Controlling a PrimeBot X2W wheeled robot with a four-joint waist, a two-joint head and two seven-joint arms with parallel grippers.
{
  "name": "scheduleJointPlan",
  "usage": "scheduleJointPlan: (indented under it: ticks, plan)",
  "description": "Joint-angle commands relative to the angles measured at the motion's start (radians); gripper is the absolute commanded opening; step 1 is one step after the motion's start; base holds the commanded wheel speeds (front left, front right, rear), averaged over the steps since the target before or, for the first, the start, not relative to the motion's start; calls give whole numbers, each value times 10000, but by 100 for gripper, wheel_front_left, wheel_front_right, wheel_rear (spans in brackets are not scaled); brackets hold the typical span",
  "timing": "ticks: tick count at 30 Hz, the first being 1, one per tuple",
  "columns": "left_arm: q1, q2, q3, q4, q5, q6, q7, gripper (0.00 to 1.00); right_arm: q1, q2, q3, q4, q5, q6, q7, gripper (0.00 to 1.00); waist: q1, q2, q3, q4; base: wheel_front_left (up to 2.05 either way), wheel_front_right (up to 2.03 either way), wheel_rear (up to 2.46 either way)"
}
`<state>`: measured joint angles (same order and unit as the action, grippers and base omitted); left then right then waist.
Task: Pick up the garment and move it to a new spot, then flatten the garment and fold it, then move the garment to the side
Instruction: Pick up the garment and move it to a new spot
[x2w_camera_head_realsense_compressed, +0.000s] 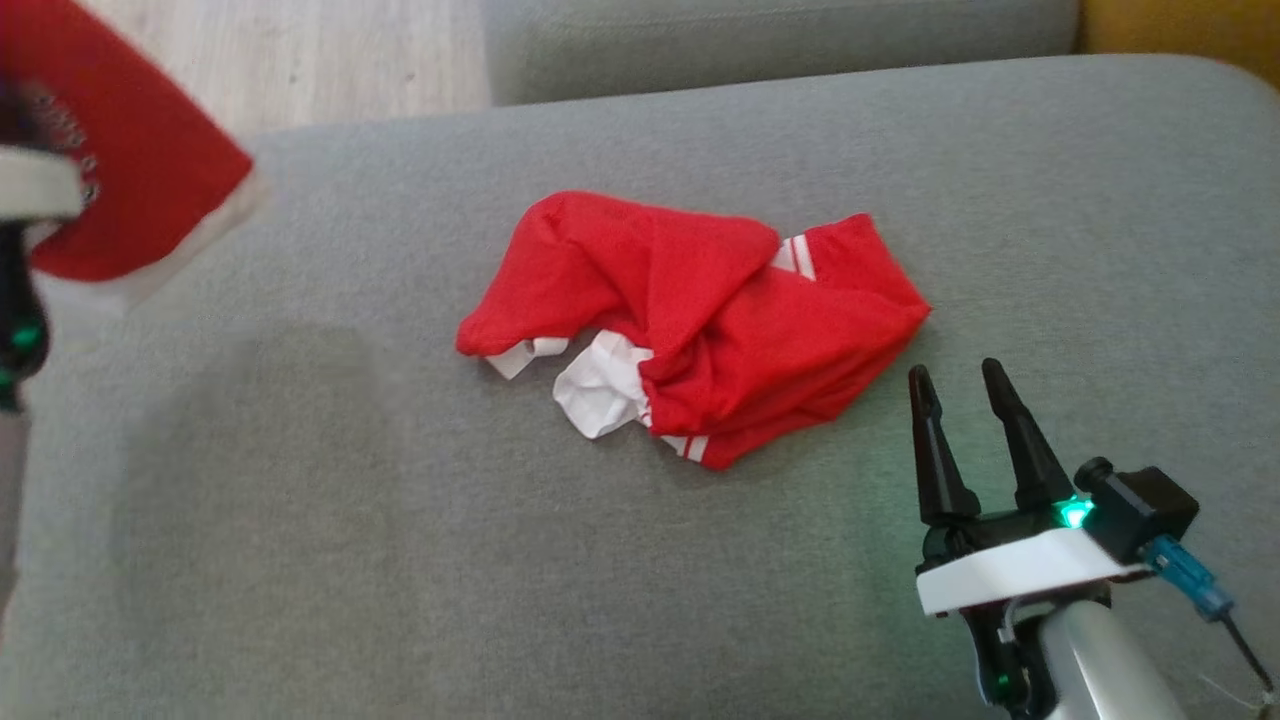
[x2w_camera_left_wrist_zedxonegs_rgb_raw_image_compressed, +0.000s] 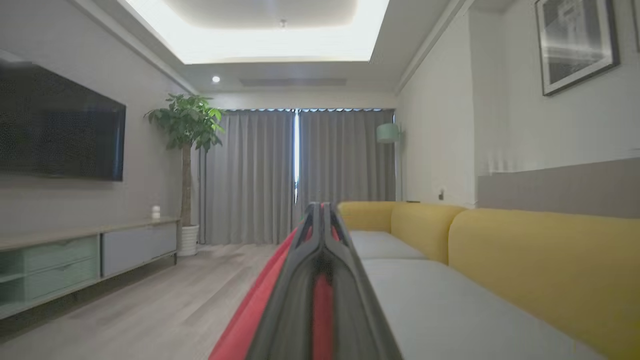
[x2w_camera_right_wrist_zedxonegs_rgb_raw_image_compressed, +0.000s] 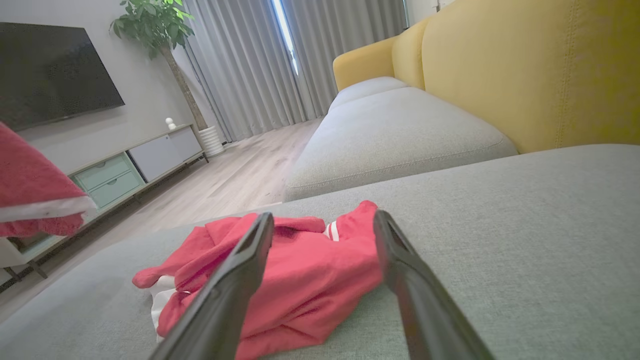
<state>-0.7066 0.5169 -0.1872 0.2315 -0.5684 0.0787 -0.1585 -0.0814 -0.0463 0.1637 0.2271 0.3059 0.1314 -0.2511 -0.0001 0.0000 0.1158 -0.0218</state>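
The left pincer (x2w_camera_left_wrist_zedxonegs_rgb_raw_image_compressed: 321, 207) is seen pressed shut, and a red cloth piece with a white hem (x2w_camera_left_wrist_zedxonegs_rgb_raw_image_compressed: 250, 310) is clamped between its long dark fingers. In the head view this cloth is held up at the ten o'clock corner, clear of the seat and blurred.

The right pincer (x2w_camera_head_realsense_compressed: 955, 372) is spread wide and nothing is held in it. It is placed at five o'clock in the head view, with its fingers pointed toward twelve o'clock. The seat is not touched by it.

A crumpled red garment with white stripes and white trim (x2w_camera_head_realsense_compressed: 700, 320) is found at about ten o'clock from the right pincer's tips, near them but untouched. It is bunched at the middle of a wide grey fabric sofa cushion (x2w_camera_head_realsense_compressed: 400, 560), with white fabric exposed at its seven o'clock edge. The held cloth and the crumpled garment are seen well apart.

A second grey seat cushion (x2w_camera_head_realsense_compressed: 780, 40) is set at twelve o'clock beyond the first, and a pale wooden floor (x2w_camera_head_realsense_compressed: 300, 60) is shown at eleven o'clock. A yellow sofa backrest (x2w_camera_right_wrist_zedxonegs_rgb_raw_image_compressed: 525, 75) is seen at two o'clock in the right wrist view.

In the left wrist view a dark wall-mounted television (x2w_camera_left_wrist_zedxonegs_rgb_raw_image_compressed: 55, 130) is placed at nine o'clock, a tall potted plant (x2w_camera_left_wrist_zedxonegs_rgb_raw_image_compressed: 187, 120) at ten o'clock, grey curtains (x2w_camera_left_wrist_zedxonegs_rgb_raw_image_compressed: 250, 175) at twelve o'clock, a low cabinet (x2w_camera_left_wrist_zedxonegs_rgb_raw_image_compressed: 75, 260) at eight o'clock and a framed picture (x2w_camera_left_wrist_zedxonegs_rgb_raw_image_compressed: 575, 45) at two o'clock.
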Motion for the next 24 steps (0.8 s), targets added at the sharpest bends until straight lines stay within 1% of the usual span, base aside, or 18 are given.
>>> scheduleJointPlan:
  ticks: [1, 3, 9, 12, 14, 16, 18, 21, 24]
  plan:
    - [-237, 600, 495, -177, -57, -34, 17, 0, -213, -39, 198, -350, -60, -7, -107, 100, 1, 0, 141, 140, 0, 0, 0]
    - [37, 893, 665, 103, -75, -58, -26, 0, -249, -39, 177, -352, -123, -7, -107, 100, 1, 0, 241, 226, 0, 0, 0]
    - [741, 1480, 1373, 1312, -204, 72, -490, 0, -362, -39, 174, -372, -270, -7, -107, 100, 1, 0, 431, 336, 0, 0, 0]
    - [916, 1658, 1582, 1779, -171, 3, -728, 0, -392, -39, 180, -374, -365, -7, -107, 100, 1, 0, 527, 332, 0, 0, 0]
    - [1018, 1685, 1531, 2005, -48, -89, -825, 0, -417, -39, 175, -362, -427, -7, -107, 100, 1, 0, 583, 314, 0, 0, 0]
    - [1087, 1639, 1337, 2188, 143, -189, -880, 0, -449, -39, 174, -365, -460, -7, -107, 100, 1, 0, 661, 277, 0, 0, 0]
    - [1126, 1472, 1030, 2395, 343, -327, -917, 0, -484, -39, 188, -370, -485, -7, -107, 100, 1, 0, 728, 234, 0, 0, 0]
    - [1226, 1043, 482, 2878, 606, -450, -919, 0, -541, -39, 237, -362, -513, -7, -107, 100, 1, 0, 829, 139, 0, 0, 0]
    - [1426, 552, -66, 3737, 720, -574, -646, 0, -607, -39, 290, -340, -510, -7, -107, 100, 1, 0, 899, -10, 0, 0, 0]
